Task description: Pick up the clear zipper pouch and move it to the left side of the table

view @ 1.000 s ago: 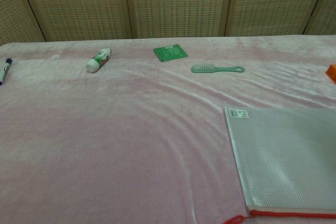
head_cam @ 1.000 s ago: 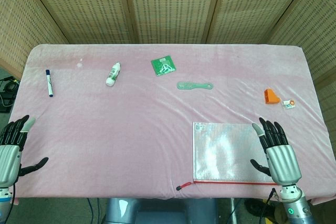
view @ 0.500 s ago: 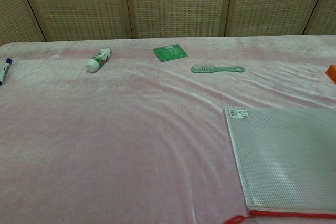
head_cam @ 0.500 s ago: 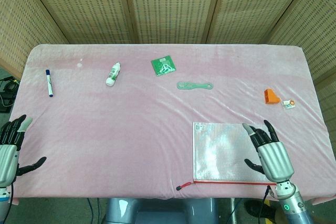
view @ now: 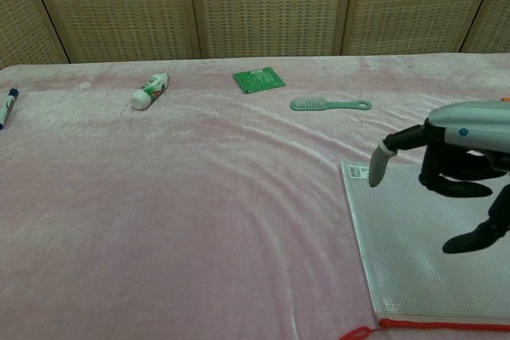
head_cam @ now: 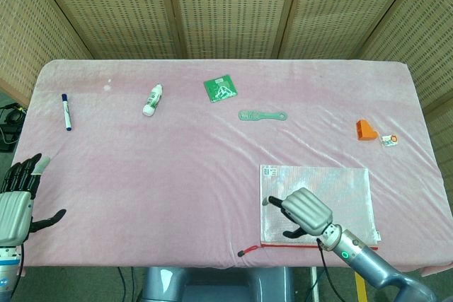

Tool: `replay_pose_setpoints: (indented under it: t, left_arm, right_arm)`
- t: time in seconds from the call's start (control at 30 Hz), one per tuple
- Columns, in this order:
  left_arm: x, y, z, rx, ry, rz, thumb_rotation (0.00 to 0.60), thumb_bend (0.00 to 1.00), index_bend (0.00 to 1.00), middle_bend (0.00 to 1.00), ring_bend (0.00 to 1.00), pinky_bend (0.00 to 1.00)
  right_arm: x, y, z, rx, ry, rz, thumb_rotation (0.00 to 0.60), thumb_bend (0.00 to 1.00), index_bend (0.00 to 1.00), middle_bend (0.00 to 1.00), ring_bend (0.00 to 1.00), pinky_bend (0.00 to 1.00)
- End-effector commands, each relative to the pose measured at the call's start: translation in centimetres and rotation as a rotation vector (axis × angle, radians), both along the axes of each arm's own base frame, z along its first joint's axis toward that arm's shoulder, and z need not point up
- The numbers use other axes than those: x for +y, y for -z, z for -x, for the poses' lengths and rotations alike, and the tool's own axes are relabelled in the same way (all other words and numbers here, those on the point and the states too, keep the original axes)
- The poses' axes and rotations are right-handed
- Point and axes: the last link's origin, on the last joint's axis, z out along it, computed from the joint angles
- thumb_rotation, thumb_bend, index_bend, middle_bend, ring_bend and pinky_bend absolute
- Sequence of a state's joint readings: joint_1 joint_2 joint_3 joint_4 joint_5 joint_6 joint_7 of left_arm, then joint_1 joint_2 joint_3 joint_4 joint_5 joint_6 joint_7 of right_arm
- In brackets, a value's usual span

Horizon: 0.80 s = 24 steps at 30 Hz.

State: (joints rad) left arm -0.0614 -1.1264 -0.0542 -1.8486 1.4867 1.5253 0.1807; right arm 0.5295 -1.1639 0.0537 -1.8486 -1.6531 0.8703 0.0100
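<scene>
The clear zipper pouch lies flat at the table's front right, its red zipper edge facing the front. My right hand hovers over the pouch's left half. Its fingers point left and are partly curled, with the thumb below them, and it holds nothing. It does not touch the mesh. Just off the front left corner of the table my left hand is held up with its fingers apart and empty; the chest view does not show it.
On the pink cloth lie a blue marker far left, a white bottle, a green card, a green comb and an orange piece at right.
My right hand has swung from the pouch's right edge leftward across it and now points left over its left half. The pouch and the left hand have stayed put.
</scene>
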Motion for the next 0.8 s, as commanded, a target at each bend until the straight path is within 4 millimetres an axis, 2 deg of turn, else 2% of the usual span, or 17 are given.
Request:
replay_pose_setpoints:
  t: [0.03,0.33,0.53,0.8]
  left_arm:
    - [0.3,0.2,0.2,0.004,-0.012,0.006,0.600,0.00,0.00,0.00,0.00,0.00]
    - [0.4,0.4,0.3,0.005,-0.016,0.016,0.600,0.00,0.00,0.00,0.00,0.00]
    - [0.3,0.4,0.3,0.006,-0.016,0.018,0.600,0.00,0.00,0.00,0.00,0.00]
    - [0.4,0.3,0.3,0.003,-0.019,0.017,0.600,0.00,0.00,0.00,0.00,0.00]
  right_arm:
    - [-0.2,2.4,-2.6,0.010,0.005,-0.118,0.600,0.20,0.41,0.98,0.98,1.00]
    - [0.6,6.4,-3.8,0.042,0.043,-0.224,0.600,0.33,0.47,0.99,0.98,1.00]
    - [1.2,8.1,-4.0,0.041,0.042,-0.230,0.600,0.44,0.51,0.99,0.98,1.00]
    - [1.2,9.3,-3.3,0.067,0.058,-0.231,0.600,0.47,0.52,0.99,0.98,1.00]
